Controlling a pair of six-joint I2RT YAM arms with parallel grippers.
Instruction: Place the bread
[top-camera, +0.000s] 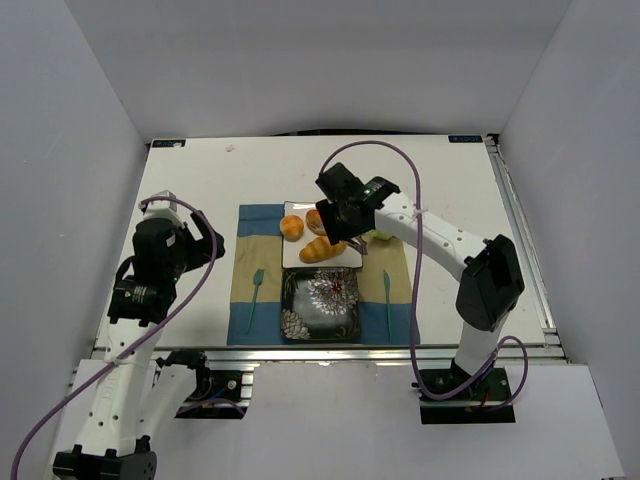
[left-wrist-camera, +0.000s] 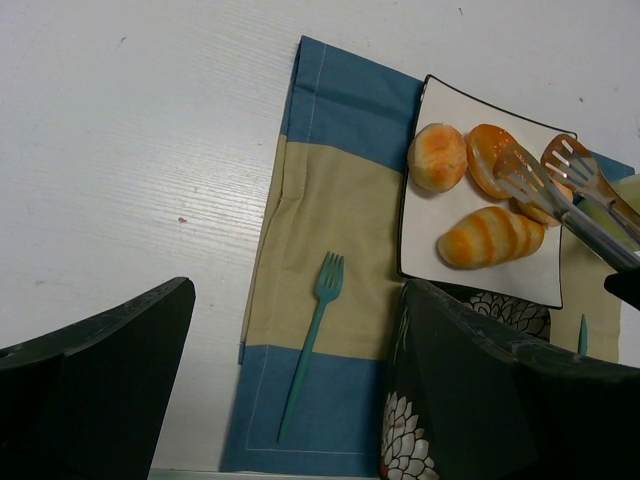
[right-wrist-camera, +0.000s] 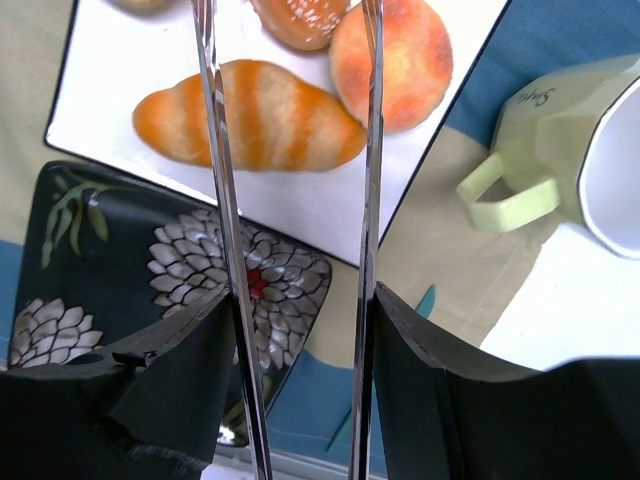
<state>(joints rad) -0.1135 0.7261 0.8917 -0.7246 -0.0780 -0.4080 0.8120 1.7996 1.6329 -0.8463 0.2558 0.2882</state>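
The bread (right-wrist-camera: 300, 20), a small oval roll with a brown top, lies on the white plate (right-wrist-camera: 110, 50) behind the long ridged loaf (right-wrist-camera: 250, 115). It also shows in the left wrist view (left-wrist-camera: 485, 150) and, partly hidden, from above (top-camera: 316, 220). My right gripper (right-wrist-camera: 300, 320) is shut on metal tongs (right-wrist-camera: 222, 200). The tongs' arms are spread and empty, and their slotted ends (left-wrist-camera: 520, 172) hover over the bread. From above, the right gripper (top-camera: 345, 213) is over the plate's right part. My left gripper (left-wrist-camera: 300, 400) is open and empty, over the table left of the mat.
A rounder bun (left-wrist-camera: 437, 157) sits left of the bread, and another (right-wrist-camera: 395, 60) to its right. A dark floral plate (top-camera: 320, 300) lies in front of the white plate on a blue and tan mat (top-camera: 250, 270). There is a teal fork (left-wrist-camera: 312, 335), another teal utensil (top-camera: 388, 300) and a green mug (right-wrist-camera: 570, 150).
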